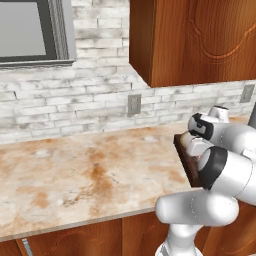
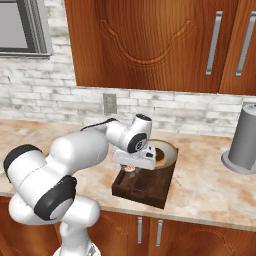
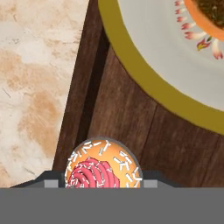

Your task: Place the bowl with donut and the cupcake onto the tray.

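Observation:
The dark wooden tray point(image 2: 145, 189) lies on the counter near its front edge. The wide bowl point(image 2: 167, 152) with the tan rim rests on the tray's far end, the brown donut point(image 2: 161, 155) inside it. In the hand view the bowl's rim point(image 3: 144, 76) curves across the top right, with the donut point(image 3: 212, 11) at the corner. My gripper point(image 2: 131, 167) hangs just over the tray's near left part, shut on the small cupcake point(image 3: 103, 168) with pink frosting and sprinkles. Whether the cupcake touches the tray point(image 3: 127, 118) is hidden from me.
A grey cylindrical canister point(image 2: 245, 140) stands on the counter to the right of the tray. Marble counter point(image 1: 75, 170) stretches wide to the tray's left. Wooden wall cabinets point(image 2: 150, 40) hang above, and a brick wall with an outlet point(image 2: 109, 103) is behind.

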